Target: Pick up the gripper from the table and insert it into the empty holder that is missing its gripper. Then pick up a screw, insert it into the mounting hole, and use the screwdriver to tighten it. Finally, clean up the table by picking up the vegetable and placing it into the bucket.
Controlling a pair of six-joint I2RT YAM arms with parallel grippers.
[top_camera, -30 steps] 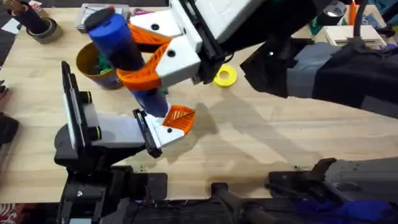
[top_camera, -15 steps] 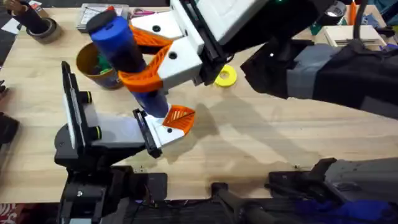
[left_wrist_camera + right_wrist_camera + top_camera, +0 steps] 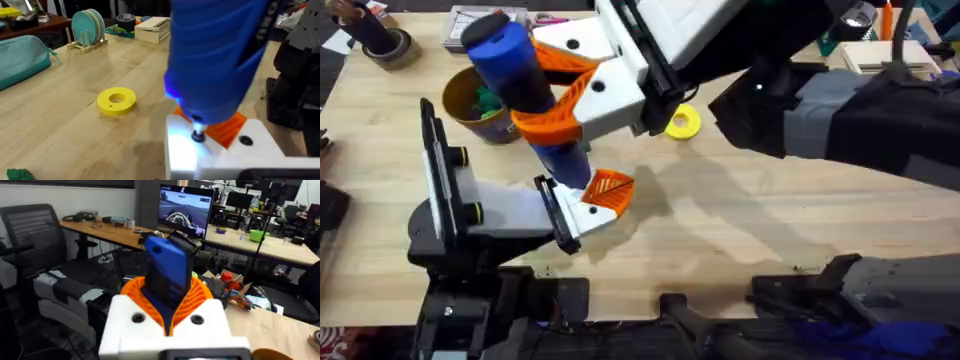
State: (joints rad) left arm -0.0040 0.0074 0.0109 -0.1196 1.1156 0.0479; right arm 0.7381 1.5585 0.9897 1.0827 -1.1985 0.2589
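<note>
The fat blue cylindrical powered screwdriver [image 3: 525,95] stands nearly upright at the table's left-middle, pinched between the orange ribbed pads of the right gripper [image 3: 548,95]; its thin metal tip [image 3: 198,135] presses down on the white holder [image 3: 590,215] bearing the ribbed orange wedge-shaped gripper finger [image 3: 608,188]. A blue glow shows at its nose. The left gripper [image 3: 575,218] is that white holder end, and I cannot tell how its fingers stand. The green toy vegetable [image 3: 485,100] lies inside the round yellow-gold tin bucket [image 3: 470,108], far left.

Even, bright indoor light falls on the pale wooden table [image 3: 770,220], casting soft shadows beneath the arms. In the left wrist view the fat blue cylindrical screwdriver [image 3: 220,60] looms blurred, a white glow lighting the plastic beneath its tip. The overhead's nearest edge is dark and soft.
</note>
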